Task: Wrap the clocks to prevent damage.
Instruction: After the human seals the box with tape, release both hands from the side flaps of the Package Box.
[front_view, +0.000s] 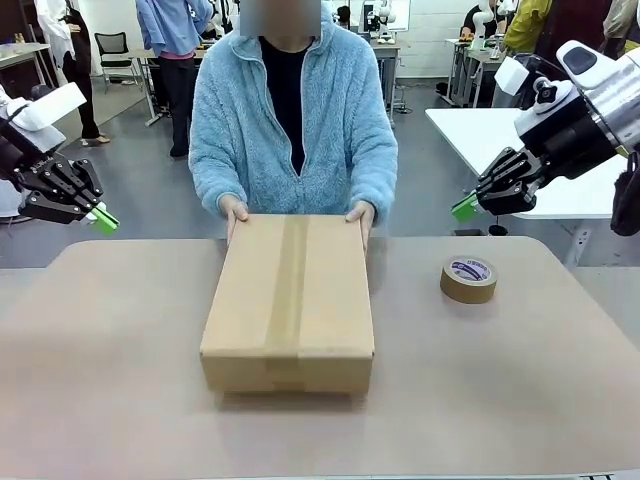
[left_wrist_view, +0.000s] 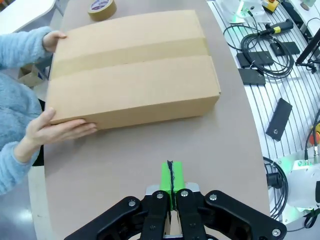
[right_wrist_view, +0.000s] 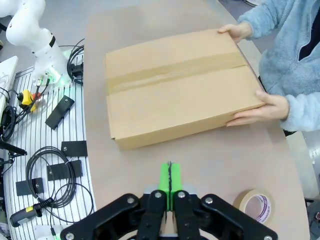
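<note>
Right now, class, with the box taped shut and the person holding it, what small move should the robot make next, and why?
Probably none: both arms should wait. The brown cardboard carton is sealed with tape, the person's hands grip its far corners, and both grippers, left and right, hover shut, clear of the table.

The table was viewed at a downward slant from the robot's side, facing the person. The carton was overlooked from opposite ends by both raised wrist cameras.

The tape roll on the table carries a round purple-and-white label with print too small to read; no other text is legible.
</note>
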